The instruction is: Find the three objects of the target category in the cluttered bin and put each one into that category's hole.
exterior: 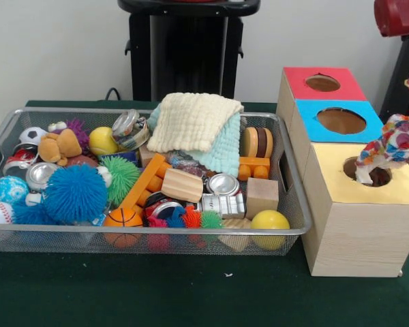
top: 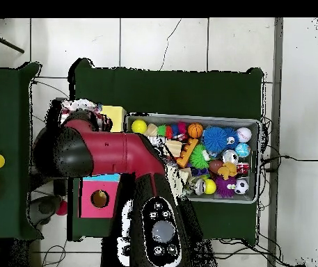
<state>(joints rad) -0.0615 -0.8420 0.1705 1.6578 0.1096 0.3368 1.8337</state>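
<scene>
You cannot tell how the jaws stand, because in the front view they are off the picture's right edge above the wooden box, and in the overhead view the red arm (top: 113, 149) covers that spot. What you do see is a colourful spotted cloth (exterior: 395, 146) hanging down from the upper right with its lower end inside the hole in the yellow panel (exterior: 368, 182), so the cloth is partly in that hole and partly still in the air. The same box (exterior: 347, 225) has a blue panel (exterior: 339, 121) with its own hole just behind the yellow one, and a red panel (exterior: 323, 83) with a third hole behind that. Just beside the box on the green desk (exterior: 191, 293) you have the wire mesh bin (exterior: 150, 235), crowded with things. At the back of the bin a cream cloth (exterior: 191, 119) lies folded over a pale mint cloth (exterior: 225, 153), both on top of the heap. Around them you can see a yellow ball (exterior: 270, 220) in the front corner nearest the box, a small basketball (exterior: 123, 218), a blue spiky ball (exterior: 75, 193), a brown teddy (exterior: 60, 145) and a silver tin (exterior: 223, 184).
</scene>
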